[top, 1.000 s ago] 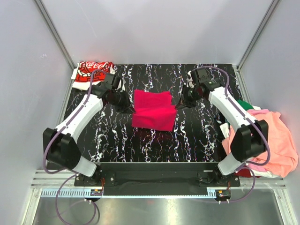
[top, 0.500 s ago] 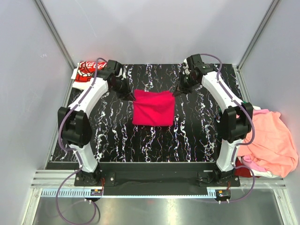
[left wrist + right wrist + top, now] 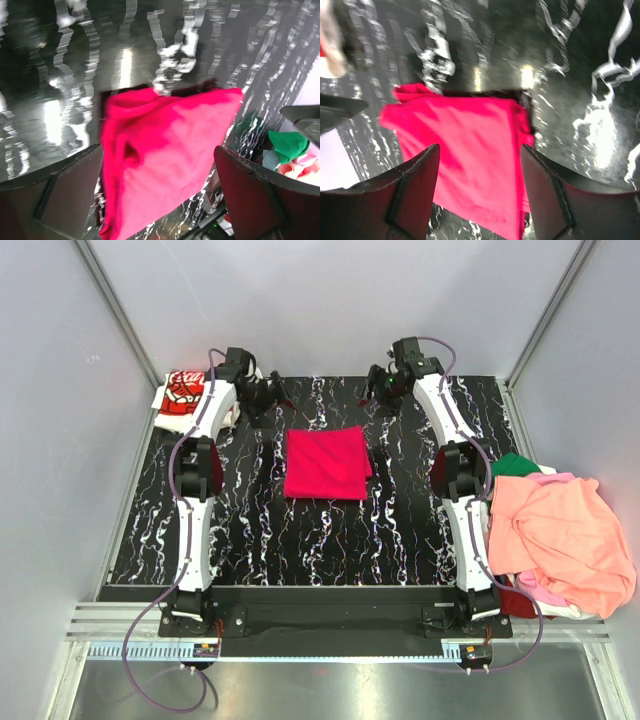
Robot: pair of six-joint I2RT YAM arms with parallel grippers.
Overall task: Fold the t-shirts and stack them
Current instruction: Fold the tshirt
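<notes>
T-shirts (image 3: 560, 540) heaped at three o'clock await folding. The crimson t-shirt (image 3: 326, 462) lies folded at the centre of the worktop (image 3: 250, 530). I've just released it, so my left gripper (image 3: 268, 392) and right gripper (image 3: 378, 386) hang wide open and empty at eleven and one o'clock.

You're getting bright, even top light; wrist views are blurring the crimson t-shirt (image 3: 170, 150), glare streaking the table (image 3: 125, 65).

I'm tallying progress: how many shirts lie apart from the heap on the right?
2. A crimson shirt lies folded in the middle of the table; a white-and-red shirt sits at the far left corner. The heap may hide others.
</notes>
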